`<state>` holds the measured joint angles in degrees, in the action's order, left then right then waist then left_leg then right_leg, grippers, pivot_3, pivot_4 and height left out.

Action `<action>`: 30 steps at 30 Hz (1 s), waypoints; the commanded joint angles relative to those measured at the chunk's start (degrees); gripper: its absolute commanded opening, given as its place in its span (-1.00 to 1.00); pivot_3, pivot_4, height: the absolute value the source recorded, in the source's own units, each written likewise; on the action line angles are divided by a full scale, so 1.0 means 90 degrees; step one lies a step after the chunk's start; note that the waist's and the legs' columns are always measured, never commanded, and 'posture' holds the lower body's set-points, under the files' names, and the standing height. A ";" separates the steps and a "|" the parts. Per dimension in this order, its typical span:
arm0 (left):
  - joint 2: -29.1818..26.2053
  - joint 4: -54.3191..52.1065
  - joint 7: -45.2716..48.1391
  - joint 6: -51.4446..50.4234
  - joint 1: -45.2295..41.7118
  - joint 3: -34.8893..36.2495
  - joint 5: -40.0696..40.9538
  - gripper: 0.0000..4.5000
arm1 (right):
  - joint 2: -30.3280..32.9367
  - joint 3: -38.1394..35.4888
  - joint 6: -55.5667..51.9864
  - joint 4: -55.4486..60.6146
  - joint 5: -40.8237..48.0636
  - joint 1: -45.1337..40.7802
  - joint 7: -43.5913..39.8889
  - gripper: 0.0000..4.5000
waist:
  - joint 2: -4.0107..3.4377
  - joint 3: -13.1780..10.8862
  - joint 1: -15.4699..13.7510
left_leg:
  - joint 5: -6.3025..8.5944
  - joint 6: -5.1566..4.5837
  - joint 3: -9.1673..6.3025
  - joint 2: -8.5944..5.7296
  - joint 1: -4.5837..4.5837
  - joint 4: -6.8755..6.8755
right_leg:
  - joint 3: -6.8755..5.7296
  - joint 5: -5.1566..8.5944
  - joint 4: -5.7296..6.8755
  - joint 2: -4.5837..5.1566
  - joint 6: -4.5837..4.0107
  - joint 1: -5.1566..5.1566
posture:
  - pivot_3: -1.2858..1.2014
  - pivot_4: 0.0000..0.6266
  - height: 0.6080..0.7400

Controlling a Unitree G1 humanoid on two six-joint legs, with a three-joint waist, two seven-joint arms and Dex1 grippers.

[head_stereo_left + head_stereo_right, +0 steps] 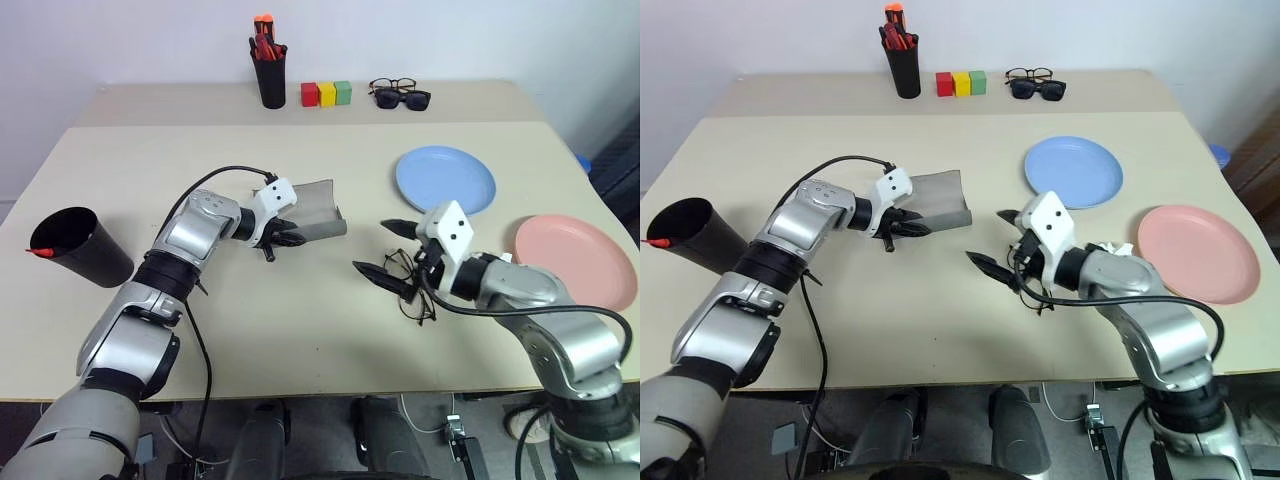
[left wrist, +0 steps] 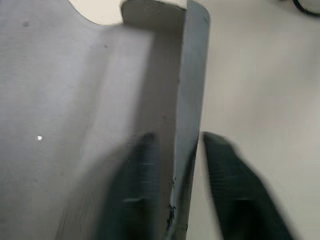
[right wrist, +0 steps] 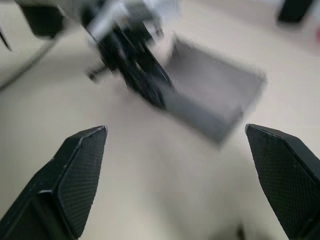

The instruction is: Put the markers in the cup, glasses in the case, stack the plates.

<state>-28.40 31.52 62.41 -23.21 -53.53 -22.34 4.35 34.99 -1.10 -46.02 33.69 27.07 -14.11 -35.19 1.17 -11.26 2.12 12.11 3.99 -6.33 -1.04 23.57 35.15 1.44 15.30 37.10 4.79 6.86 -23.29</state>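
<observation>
The grey case point(image 1: 318, 208) lies open at the middle of the table. My left gripper point(image 1: 283, 238) is closing on its near wall, one finger inside point(image 2: 137, 185) and one outside. The wire-frame glasses point(image 1: 420, 306) lie on the table to the right of the case, partly hidden under my right gripper point(image 1: 381, 250), which hangs open well above them. The black cup point(image 1: 82, 246) stands at the far left with a red marker point(image 1: 40, 252) poking out at its rim. The light blue plate point(image 1: 446, 180) and the pink plate point(image 1: 577, 261) lie apart at the right.
Along the back edge are a narrow black pen cup point(image 1: 271, 80) of red-orange pens, three coloured blocks point(image 1: 326, 94), and black spectacles beside sunglasses point(image 1: 400, 95). Bare tabletop lies between the cup and the case.
</observation>
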 commanded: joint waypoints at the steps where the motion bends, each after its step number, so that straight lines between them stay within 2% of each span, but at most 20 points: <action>1: -0.0139 -0.0281 0.0543 0.1012 0.0100 -0.0219 -0.0322 -0.97 | 0.0496 -0.0511 -0.0642 0.0556 -0.0018 0.0590 0.0259 1.00 | -0.0001 0.0001 -0.0027 | 0.0000 0.0000 0.0000 0.0000 0.0001 0.0001 | 0.0000 0.0000 0.0000 0.0000 0.0000 0.0000 | 0.03 -0.52 1.00; 5: -0.0465 -0.1325 0.1293 0.1084 0.0575 -0.0194 -0.0155 -0.97 | 0.0912 -0.0994 -0.1095 0.0791 0.0032 0.1254 0.0394 1.00 | -0.0001 0.0000 -0.0065 | 0.0005 -0.0008 0.0004 -0.0001 0.0002 -0.0001 | 0.0002 0.0001 -0.0006 0.0004 0.0000 0.0001 | 0.03 -0.52 1.00; 9: -0.0685 -0.2522 0.1616 0.0234 0.1035 -0.0095 0.0071 -0.97 | 0.0984 -0.1128 -0.1589 0.0881 0.0165 0.1483 0.0514 1.00 | -0.0003 0.0000 -0.0099 | 0.0005 -0.0009 0.0002 0.0000 -0.0002 0.0001 | 0.0001 0.0001 0.0001 0.0003 -0.0001 0.0003 | 0.03 -0.52 1.00; 12: -0.0734 -0.3095 0.1453 -0.0276 0.1300 -0.0032 0.0070 -0.59 | 0.0772 -0.1132 -0.1855 0.0709 0.0195 0.1341 0.0761 1.00 | -0.0002 0.0000 -0.0129 | 0.0006 -0.0010 0.0003 0.0000 -0.0001 0.0008 | 0.0001 0.0001 -0.0001 0.0004 0.0000 0.0008 | 0.03 -0.52 1.00; 17: -0.0615 -0.3492 0.1004 -0.0304 0.1536 0.0177 0.0119 0.46 | 0.0552 -0.1109 -0.2034 0.0393 0.0248 0.1040 0.0934 1.00 | -0.0003 0.0000 -0.0130 | 0.0007 -0.0011 0.0002 0.0000 -0.0002 0.0009 | 0.0000 0.0002 -0.0001 0.0004 0.0000 0.0009 | 0.03 -0.52 1.00; 24: -0.0642 -0.3913 0.0642 -0.0661 0.1968 0.0988 0.0766 0.46 | 0.0126 -0.1112 -0.2435 -0.0200 0.0389 0.0482 0.1214 1.00 | -0.0004 0.0000 -0.0104 | 0.0007 -0.0013 0.0002 0.0000 -0.0004 0.0008 | 0.0001 0.0001 0.0000 0.0003 0.0000 0.0008 | 0.03 -0.52 1.00; 27: -0.0756 -0.4210 0.0406 -0.1087 0.2281 0.1407 0.1064 0.49 | -0.0043 -0.1059 -0.2596 -0.0458 0.0375 0.0265 0.1358 0.62 | -0.0004 0.0000 -0.0106 | 0.0007 -0.0013 0.0002 0.0001 -0.0005 0.0007 | 0.0000 0.0001 0.0001 0.0003 0.0000 0.0008 | 0.03 -0.52 1.00; 30: -0.0883 -0.4395 0.0157 -0.1260 0.2512 0.1584 0.1124 0.49 | 0.0019 -0.0912 -0.2657 -0.0500 0.0349 0.0225 0.1336 -0.03 | -0.0005 0.0000 -0.0120 | 0.0007 -0.0013 0.0002 0.0000 -0.0005 0.0007 | 0.0001 0.0001 0.0000 0.0003 0.0000 0.0008 | 0.03 -0.52 1.00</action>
<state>-35.73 -5.40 65.01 -33.77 -31.00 -10.24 13.22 34.77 -9.45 -69.75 28.48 30.09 -11.64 -23.21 1.12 -11.26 1.04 12.18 3.88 -6.31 -1.04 23.53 35.22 1.44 15.32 37.10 4.81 6.86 -23.21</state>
